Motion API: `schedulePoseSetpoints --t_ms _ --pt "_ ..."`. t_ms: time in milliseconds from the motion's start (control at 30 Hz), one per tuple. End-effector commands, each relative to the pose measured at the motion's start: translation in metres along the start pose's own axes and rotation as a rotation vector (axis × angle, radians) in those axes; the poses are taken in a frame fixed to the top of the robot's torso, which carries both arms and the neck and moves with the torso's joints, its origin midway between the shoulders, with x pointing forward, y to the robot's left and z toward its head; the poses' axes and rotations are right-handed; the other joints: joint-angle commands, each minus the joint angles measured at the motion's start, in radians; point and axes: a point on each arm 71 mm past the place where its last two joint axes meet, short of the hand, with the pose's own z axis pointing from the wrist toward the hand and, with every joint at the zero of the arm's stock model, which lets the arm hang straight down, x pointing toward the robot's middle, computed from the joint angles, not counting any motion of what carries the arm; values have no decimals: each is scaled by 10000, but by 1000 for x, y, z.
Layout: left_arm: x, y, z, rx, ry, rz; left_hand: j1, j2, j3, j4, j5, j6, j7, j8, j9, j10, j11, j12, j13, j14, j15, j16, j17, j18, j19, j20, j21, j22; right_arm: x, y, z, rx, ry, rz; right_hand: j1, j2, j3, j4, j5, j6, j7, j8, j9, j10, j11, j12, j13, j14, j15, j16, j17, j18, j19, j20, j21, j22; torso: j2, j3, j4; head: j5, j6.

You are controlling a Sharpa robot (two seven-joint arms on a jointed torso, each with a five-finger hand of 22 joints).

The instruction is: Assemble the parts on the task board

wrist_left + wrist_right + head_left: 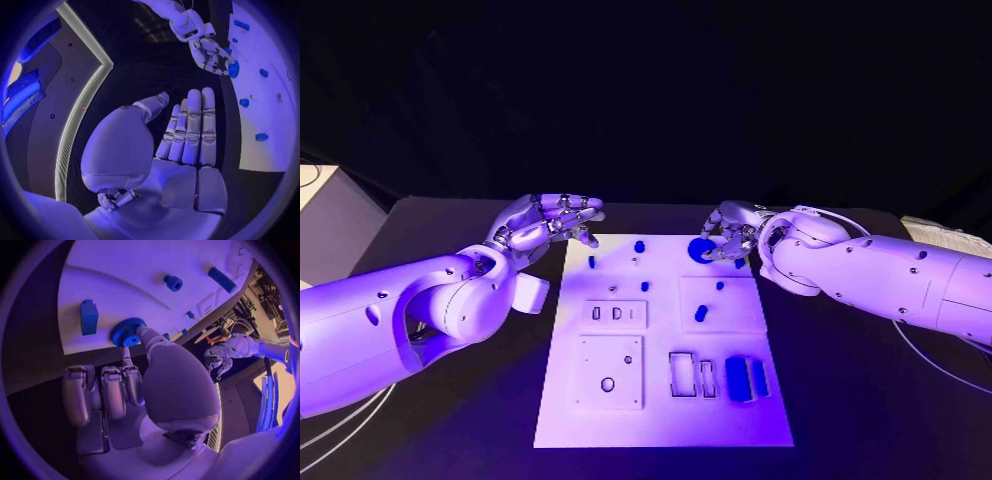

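The white task board (661,410) lies in the middle of the black table. At its far right edge my right hand (728,232) pinches a blue toothed gear (701,250) between thumb and a finger; in the right wrist view the gear (127,333) sits at the board's rim, and the other fingers (103,390) are curled below it. My left hand (553,222) hovers beyond the board's far left corner and holds nothing. The left wrist view shows its fingers (190,130) stretched out straight, with the board (269,135) beside them.
Small blue parts stand on the board's far half (639,245) (720,286) (701,313). Two long blue blocks (744,379) stand beside empty slots near the front right. A blue block (89,316) lies close to the gear. Pale clutter (935,232) sits at the table's right edge.
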Motion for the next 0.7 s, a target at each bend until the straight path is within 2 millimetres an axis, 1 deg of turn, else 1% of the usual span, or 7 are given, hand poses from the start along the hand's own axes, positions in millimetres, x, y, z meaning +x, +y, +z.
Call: schedulePoseSetpoints --t_ms 33,100,133,233,333,533,700 --pt "2 -1 1 49 209 -108 -30 59 48 -33 37 -46 -12 -40 12 -70 -3 -47 4 -79 -11 41 7 103 -71 -23 40 10 12 0 -2 14 405 -366 126 -107 502 -9 690 238 -15 78 -52 268 -89 40 1816 911 5 58 2008 -114 719 14 82 1948 -14 -3 -13 22 -20" --pt "2 -1 1 44 212 -109 -30 59 48 -33 37 -46 -12 -40 12 -70 -3 -47 4 -79 -11 41 7 103 -71 -23 40 10 11 1 -3 -72 268 -380 258 -69 1102 -110 762 479 -99 175 -63 323 -162 81 1865 911 -58 57 2012 -125 738 -34 123 2000 -19 -2 -15 21 -24" --pt "2 -1 0 40 216 -111 -30 59 48 -33 37 -46 -12 -40 12 -70 -3 -47 4 -79 -11 41 7 103 -71 -23 40 10 11 2 -4 -145 149 -380 206 -109 1401 -148 934 698 -171 292 -38 376 -221 123 1912 910 -111 55 2008 -128 742 -76 132 2014 -22 -3 -17 22 -21" --pt "2 -1 0 34 223 -114 -30 59 48 -33 37 -46 -12 -40 12 -70 -3 -47 4 -79 -11 41 7 103 -71 -23 40 10 10 6 -5 -314 -130 -365 81 -169 1730 -206 1139 878 -260 425 -2 410 -298 143 1936 911 -194 54 2013 -136 756 -152 161 2052 -17 -3 -12 30 -13" --pt "2 -1 1 30 234 -119 -30 59 48 -33 37 -46 -12 -40 12 -70 -3 -47 4 -79 -11 41 7 103 -71 -23 40 10 9 11 -8 -519 -437 -379 -35 -212 1876 -237 1156 967 -308 510 28 441 -340 165 1961 912 -238 54 2017 -152 785 -193 211 2112 -27 1 -11 42 -6" --pt "3 -1 1 12 258 -129 -30 59 48 -33 37 -46 -12 -40 12 -70 -3 -47 4 -79 -11 41 7 103 -71 -23 40 10 6 30 -14 -1097 -888 -512 -155 -290 2000 -298 1108 1025 -356 593 60 455 -381 166 1966 912 -284 50 2011 -165 808 -236 251 2162 -30 -12 -7 9 42" --pt "3 -1 0 2 257 -128 -30 59 48 -33 37 -46 -12 -40 12 -70 -3 -47 4 -79 -11 41 7 103 -71 -23 40 10 4 50 -17 -1621 -1137 -846 -234 -359 2044 -324 1072 1003 -359 605 63 437 -387 142 1944 910 -302 46 2005 -168 812 -257 259 2172 -28 1 -24 -1 69"
